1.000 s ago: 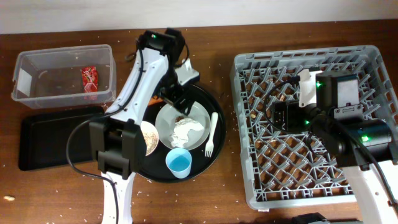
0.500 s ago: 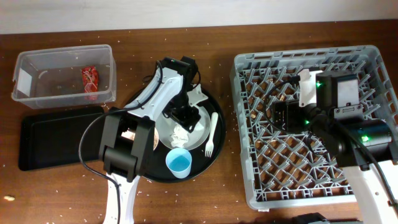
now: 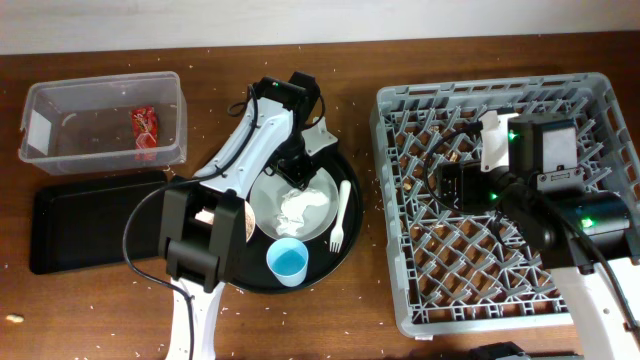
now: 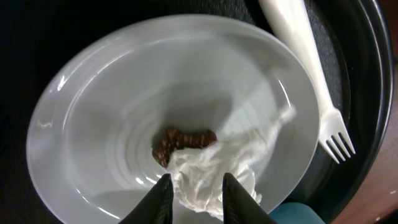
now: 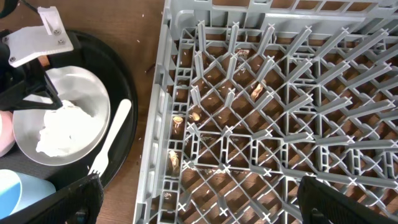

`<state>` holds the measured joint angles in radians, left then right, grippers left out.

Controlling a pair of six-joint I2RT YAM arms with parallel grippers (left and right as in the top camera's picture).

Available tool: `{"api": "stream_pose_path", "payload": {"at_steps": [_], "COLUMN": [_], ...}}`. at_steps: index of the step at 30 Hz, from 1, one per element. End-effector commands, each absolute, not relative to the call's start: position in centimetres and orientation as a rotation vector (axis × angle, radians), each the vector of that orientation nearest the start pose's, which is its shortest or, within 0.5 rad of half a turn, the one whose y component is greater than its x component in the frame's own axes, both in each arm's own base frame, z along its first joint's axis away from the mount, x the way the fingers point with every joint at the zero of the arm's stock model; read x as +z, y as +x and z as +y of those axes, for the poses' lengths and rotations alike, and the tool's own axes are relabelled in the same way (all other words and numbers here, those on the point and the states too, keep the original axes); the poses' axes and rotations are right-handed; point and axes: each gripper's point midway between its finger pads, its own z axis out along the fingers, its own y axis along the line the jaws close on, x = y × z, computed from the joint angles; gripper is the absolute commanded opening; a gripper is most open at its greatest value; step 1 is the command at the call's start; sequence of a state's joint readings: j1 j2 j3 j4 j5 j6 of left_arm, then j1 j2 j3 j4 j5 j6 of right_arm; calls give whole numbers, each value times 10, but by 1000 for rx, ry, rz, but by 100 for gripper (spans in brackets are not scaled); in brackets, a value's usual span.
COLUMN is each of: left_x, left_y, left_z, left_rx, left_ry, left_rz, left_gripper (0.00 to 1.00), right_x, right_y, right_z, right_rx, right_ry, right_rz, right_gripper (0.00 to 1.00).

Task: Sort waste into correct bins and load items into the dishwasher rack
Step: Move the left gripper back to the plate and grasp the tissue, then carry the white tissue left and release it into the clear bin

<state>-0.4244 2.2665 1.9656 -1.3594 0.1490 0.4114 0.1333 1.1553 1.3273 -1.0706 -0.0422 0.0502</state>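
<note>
A crumpled white tissue (image 4: 211, 174) lies on the white plate (image 4: 112, 124) beside a brown food scrap (image 4: 183, 140). My left gripper (image 4: 196, 193) is just above the plate, its two black fingers part open over the tissue. From overhead, the left gripper (image 3: 298, 180) hangs over the plate (image 3: 265, 200) and the tissue (image 3: 300, 208). The white fork (image 3: 341, 215) and blue cup (image 3: 288, 262) rest on the round black tray (image 3: 335, 165). My right gripper (image 5: 205, 205) is wide open above the grey dishwasher rack (image 5: 280, 93), holding nothing.
The clear bin (image 3: 100, 120) at the back left holds a red wrapper (image 3: 145, 130). A shallow black tray (image 3: 70, 225) lies in front of it. A bowl (image 3: 240, 222) is half hidden under my left arm. Beige scraps (image 5: 255, 90) lie under the rack's grid.
My left arm moved lower over the plate and its jaws narrowed above the tissue. The right arm has not moved.
</note>
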Motion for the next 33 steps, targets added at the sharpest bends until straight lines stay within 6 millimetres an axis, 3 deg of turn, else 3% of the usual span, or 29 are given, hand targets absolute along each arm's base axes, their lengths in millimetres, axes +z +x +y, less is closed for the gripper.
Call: {"api": "stream_pose_path", "payload": {"at_steps": [1,3,5,7,13,14,16,21,25,28,30,33], "left_x": [65,65,64,60,33,31,31,30,31,50,81,150], "left_y": [374,371,369,366,346,345,346,349,350,356,372,423], "left_z": [-200,-198,-198,-197,-205,-207,-208,-207,-206,-207,-207,-204], "left_rx": [-257,-258,-259,-261,-276,-273,-274,-259,-248,-242,-225,-180], "left_ry": [1305,1309,1311,1315,1450,1457,1455,1451,1440,1433,1392,1242], "left_rz": [2920,2935,2942,2952,2935,2931,2924,2916,2922,2911,2868,2694], "left_gripper": [26,37,63,74,76,73,57,2,0,0,0,0], "right_x": [270,269,268,267,264,264,263,263,263,263,263,263], "right_y": [295,296,297,297,298,298,299,299,299,299,299,300], "right_z": [46,46,46,46,47,47,47,47,47,47,47,46], "right_rx": [137,137,137,137,136,137,136,136,136,135,135,130], "right_ry": [-104,-104,-104,-104,-105,-104,-104,-105,-104,-104,-105,-103], "right_rz": [2456,2456,2459,2464,2475,2475,2480,2480,2480,2480,2480,2477], "right_gripper": [99,99,99,99,99,99,99,99,99,99,99,99]}}
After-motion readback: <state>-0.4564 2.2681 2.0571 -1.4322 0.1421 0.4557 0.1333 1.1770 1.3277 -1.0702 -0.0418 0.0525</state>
